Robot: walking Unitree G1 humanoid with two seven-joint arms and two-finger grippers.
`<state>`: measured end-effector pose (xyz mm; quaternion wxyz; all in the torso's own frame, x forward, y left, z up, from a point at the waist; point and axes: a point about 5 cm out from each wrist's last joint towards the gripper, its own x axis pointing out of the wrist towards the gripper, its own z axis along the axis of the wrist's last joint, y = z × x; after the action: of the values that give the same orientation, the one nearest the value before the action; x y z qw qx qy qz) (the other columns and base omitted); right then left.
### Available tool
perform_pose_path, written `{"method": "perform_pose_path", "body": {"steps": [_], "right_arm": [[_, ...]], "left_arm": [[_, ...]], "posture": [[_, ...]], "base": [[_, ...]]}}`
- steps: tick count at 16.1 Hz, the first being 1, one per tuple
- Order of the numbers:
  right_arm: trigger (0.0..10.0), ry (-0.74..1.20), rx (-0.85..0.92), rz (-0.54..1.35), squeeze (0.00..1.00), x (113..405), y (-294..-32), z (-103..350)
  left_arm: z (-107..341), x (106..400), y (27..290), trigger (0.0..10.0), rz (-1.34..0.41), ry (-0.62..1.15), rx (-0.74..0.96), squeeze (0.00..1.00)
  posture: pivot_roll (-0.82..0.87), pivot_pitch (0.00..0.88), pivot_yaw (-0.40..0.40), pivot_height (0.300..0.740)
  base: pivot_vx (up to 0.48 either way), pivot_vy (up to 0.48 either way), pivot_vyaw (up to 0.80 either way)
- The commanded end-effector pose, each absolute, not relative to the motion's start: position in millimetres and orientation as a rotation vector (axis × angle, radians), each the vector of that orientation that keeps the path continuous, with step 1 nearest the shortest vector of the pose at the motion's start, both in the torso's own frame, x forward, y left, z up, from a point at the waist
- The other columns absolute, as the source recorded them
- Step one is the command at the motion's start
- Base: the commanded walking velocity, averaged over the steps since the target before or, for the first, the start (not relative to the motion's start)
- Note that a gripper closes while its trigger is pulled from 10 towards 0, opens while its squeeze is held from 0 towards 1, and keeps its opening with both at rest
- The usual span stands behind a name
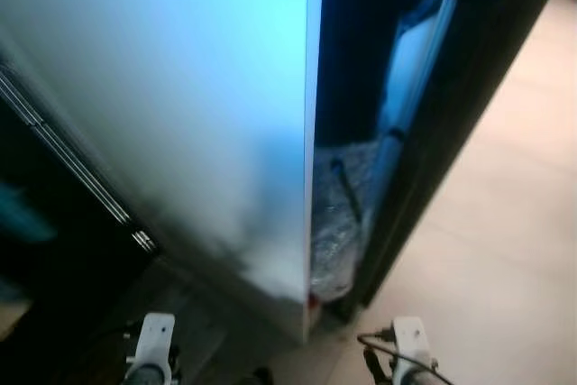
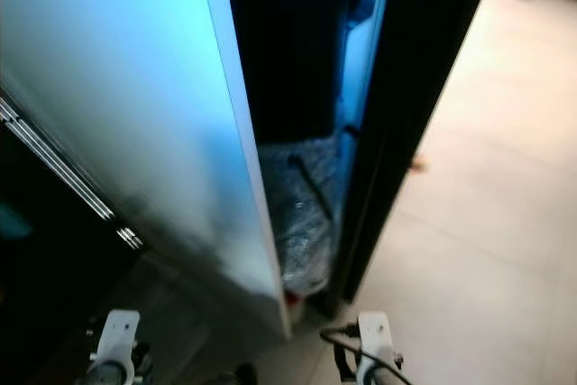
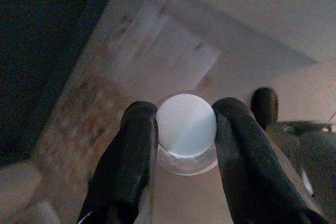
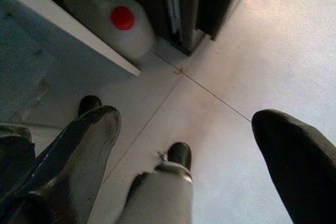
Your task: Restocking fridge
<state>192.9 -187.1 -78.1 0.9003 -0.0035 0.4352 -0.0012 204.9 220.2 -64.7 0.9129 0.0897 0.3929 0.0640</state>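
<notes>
Bottle clamped in the left gripper, fridge gap dead ahead

Bottle [image 3: 186, 132] first: you see it in the left wrist view with its white cap end-on, and the left gripper [image 3: 184, 129] has both black fingers [image 3: 131, 150] pressed against its neck, one on each side. The right gripper [image 4: 184, 145] hangs low over the pale floor [image 1: 505, 223] with its fingers wide apart and nothing between them.

From the head cameras you face a tall pale panel [image 1: 180, 87], which I take to be the fridge door seen close with its broad face in view; the picture is soft, so I cannot be sure. Just beside its edge is a narrow dark gap, and low in that gap sits a crinkled clear plastic bag [image 1: 338, 214]. A dark upright panel [image 1: 451, 132] closes the gap on the far side. The right wrist view shows a pale jug with a red cap [image 4: 122, 18] tucked at floor level under the white edge.

Watch three things from here:
- The hold is on the neck only, so a bump against the door edge could twist the bottle loose.
- The gap looks tight; swinging the left arm in blind risks striking the panel.
- The bag and jug already crowd the bottom, so setting down there could tip something.
</notes>
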Motion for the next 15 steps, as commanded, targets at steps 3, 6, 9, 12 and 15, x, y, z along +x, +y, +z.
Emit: {"method": "perform_pose_path", "body": {"steps": [3, 6, 9, 12, 15], "right_arm": [[10.0, 0.803, -0.085, -0.104, 0.00, 191, -196, -75], [10.0, 0.685, -0.111, -0.200, 0.00, 194, -199, -68], [10.0, 0.575, -0.128, -0.180, 0.00, 198, -198, -60], [10.0, 0.485, -0.198, -0.123, 0.00, 203, -197, -52], [10.0, 0.436, -0.167, -0.112, 0.00, 205, -195, -49]], "left_arm": [[-69, 197, 223, 10.0, 0.142, 0.844, 0.191, 0.00], [-69, 197, 224, 10.0, 0.146, 0.843, 0.192, 0.00], [-70, 196, 223, 10.0, 0.137, 0.848, 0.198, 0.00], [-70, 195, 223, 10.0, 0.147, 0.842, 0.193, 0.00], [-70, 194, 223, 10.0, 0.147, 0.845, 0.196, 0.00]], "posture": [[-0.05, 0.132, 0.049, 0.740], [-0.06, 0.132, 0.046, 0.740], [-0.06, 0.129, 0.039, 0.740], [-0.06, 0.126, 0.035, 0.740], [-0.07, 0.124, 0.036, 0.740]], "base": [[0.000, 0.000, 0.00], [0.000, 0.000, 0.00], [0.000, 0.000, 0.00], [0.000, 0.000, 0.00], [0.000, 0.000, 0.00]]}}
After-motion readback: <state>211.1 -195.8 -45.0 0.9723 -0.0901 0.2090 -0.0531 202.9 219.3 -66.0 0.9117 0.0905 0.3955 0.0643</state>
